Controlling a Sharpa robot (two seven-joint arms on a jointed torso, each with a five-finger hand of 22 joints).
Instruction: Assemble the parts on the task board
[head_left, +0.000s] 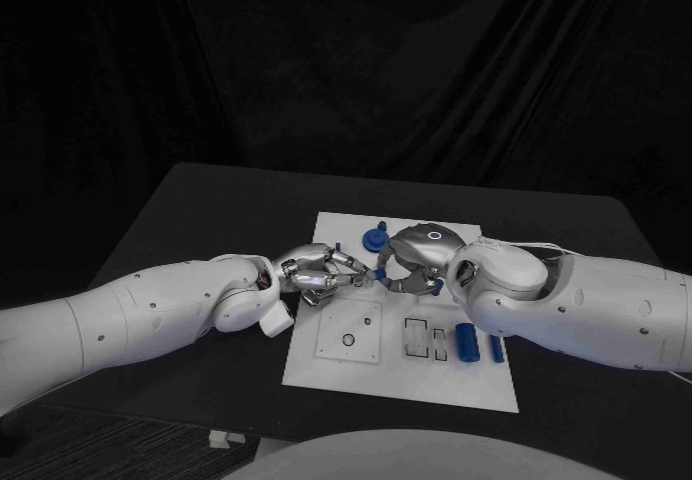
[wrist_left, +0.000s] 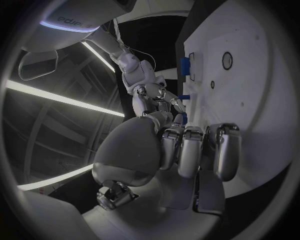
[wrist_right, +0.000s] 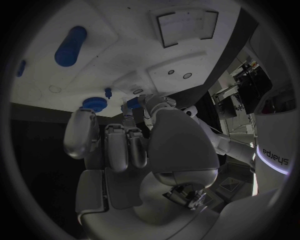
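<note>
The white task board (head_left: 378, 368) lies mid-table. Over its far part my left hand (head_left: 325, 272) and right hand (head_left: 414, 260) meet fingertip to fingertip. The left hand (wrist_left: 187, 150) has its fingers curled, and a small blue part (wrist_left: 181, 119) sits at their tips; this blue part (wrist_right: 132, 103) also appears beside the left hand's fingers (wrist_right: 152, 102). The right hand (wrist_right: 122, 145) is curled close to it and holds the small blue part. A round blue part (head_left: 375, 240) stands on the board behind the hands.
A blue cylinder (head_left: 466, 342) and a thin blue peg (head_left: 496, 348) lie at the board's right edge, beside rectangular slots (head_left: 418, 338). A square recess with a hole (head_left: 348, 340) is in front of the left hand. A black curtain hangs behind the table.
</note>
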